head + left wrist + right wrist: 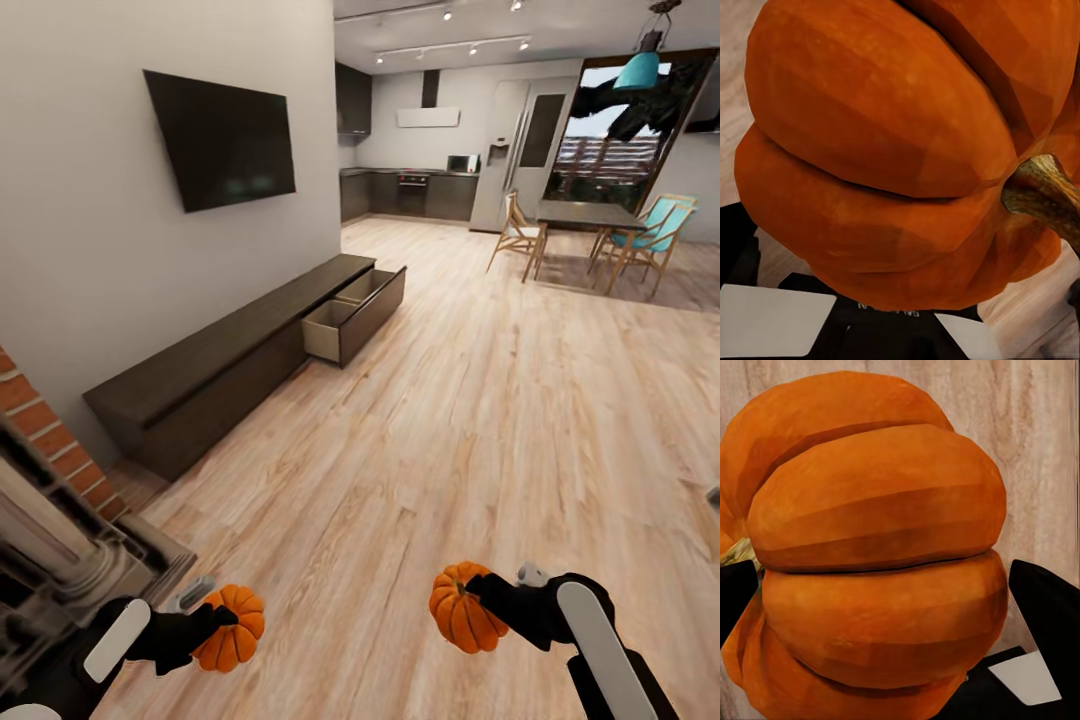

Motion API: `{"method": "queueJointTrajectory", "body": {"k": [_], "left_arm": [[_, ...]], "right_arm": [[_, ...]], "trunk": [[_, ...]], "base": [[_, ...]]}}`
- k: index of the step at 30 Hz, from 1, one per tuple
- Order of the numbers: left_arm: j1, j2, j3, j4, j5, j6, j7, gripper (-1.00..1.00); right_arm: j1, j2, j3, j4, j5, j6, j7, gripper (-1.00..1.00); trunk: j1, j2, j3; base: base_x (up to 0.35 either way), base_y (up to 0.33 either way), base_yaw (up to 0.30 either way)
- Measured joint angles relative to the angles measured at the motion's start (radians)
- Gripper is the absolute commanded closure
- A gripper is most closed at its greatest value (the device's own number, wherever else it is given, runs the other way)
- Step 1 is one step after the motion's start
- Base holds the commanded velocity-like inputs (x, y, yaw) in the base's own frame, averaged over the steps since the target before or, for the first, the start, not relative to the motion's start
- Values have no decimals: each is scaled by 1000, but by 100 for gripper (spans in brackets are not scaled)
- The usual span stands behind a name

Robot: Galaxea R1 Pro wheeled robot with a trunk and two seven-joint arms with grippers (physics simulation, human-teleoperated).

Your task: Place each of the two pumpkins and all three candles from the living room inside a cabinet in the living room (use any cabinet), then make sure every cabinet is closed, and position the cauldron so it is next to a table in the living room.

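Pumpkins carried low over pale plank flooring, cabinet (230, 370) ahead along the grey wall.
Left gripper (215, 628) clamps one ribbed orange pumpkin (232, 628); right gripper (480, 596) clamps the other pumpkin (462, 608). Both arms reach forward. Long dark-brown cabinet has its far drawer (352, 318) pulled open.

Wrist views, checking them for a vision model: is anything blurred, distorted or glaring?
Left wrist view: the pumpkin is so close that it renders as flat facets, soft-edged, no glare. Right wrist view: the other pumpkin looks equally faceted, evenly lit. Head view: straight wall and cabinet lines splay with wide-angle stretch; the window is bright.
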Motion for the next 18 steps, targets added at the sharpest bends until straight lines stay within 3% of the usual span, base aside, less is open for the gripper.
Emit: {"method": "queueJointTrajectory", "body": {"k": [18], "left_arm": [[0, -3, -5, -1, -3, -2, 2, 100]], "right_arm": [[0, 7, -1, 5, 6, -2, 1, 100]], "trunk": [[0, 0, 0]], "base": [[0, 0, -278]]}}
